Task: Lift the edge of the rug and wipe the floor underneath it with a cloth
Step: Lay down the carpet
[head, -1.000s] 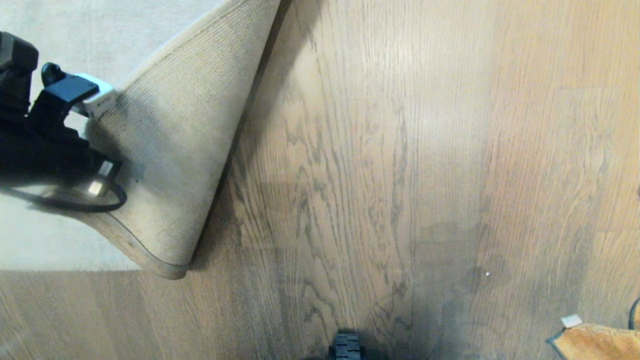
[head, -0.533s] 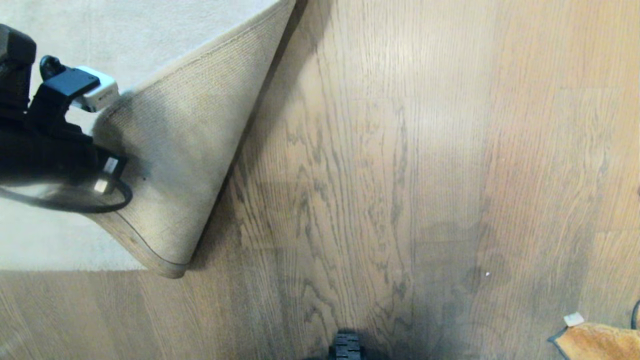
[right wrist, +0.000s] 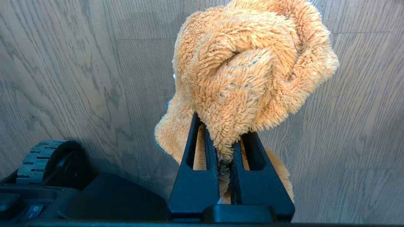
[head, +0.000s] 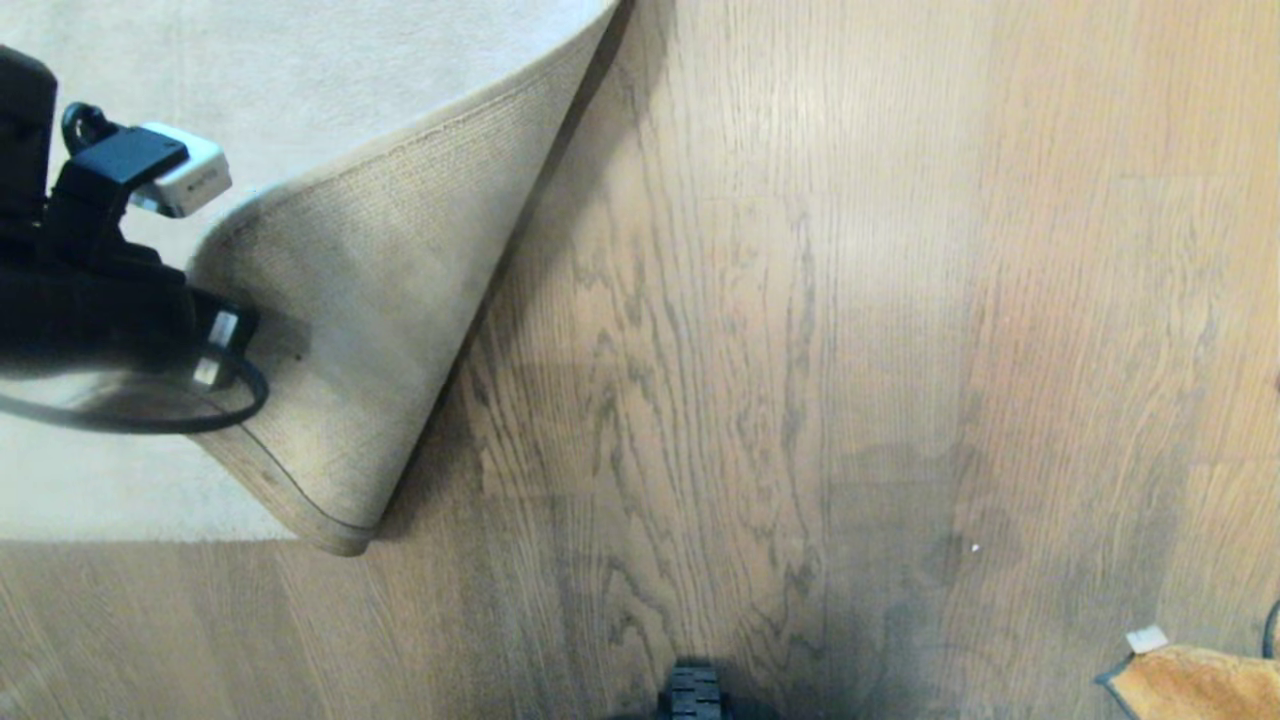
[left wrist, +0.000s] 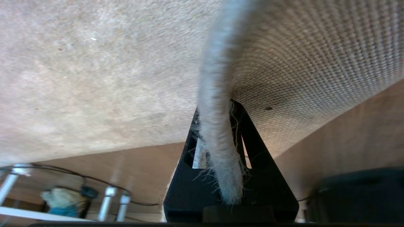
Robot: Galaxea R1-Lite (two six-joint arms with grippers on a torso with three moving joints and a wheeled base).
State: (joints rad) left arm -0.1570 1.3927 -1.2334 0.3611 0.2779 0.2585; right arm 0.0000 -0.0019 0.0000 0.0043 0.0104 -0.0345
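Pale grey-beige rug (head: 300, 60), tan woven backing; brown grained floor (head: 800, 350); fluffy orange cloth (right wrist: 246, 72) in my black right gripper (right wrist: 224, 148).

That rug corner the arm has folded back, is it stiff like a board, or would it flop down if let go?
Probably floppy: the rug edge curls in a soft curve rather than a crease. It likely falls back once the left gripper, shut on it, opens. The woven backing looks rough, so it should not slip easily.

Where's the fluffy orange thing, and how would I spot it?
Start from the big pale rug on the robot's left, then cross the brown wooden floor to the robot's right. There the right gripper pinches the cloth just above the planks. It is the only fuzzy, bright orange thing around.
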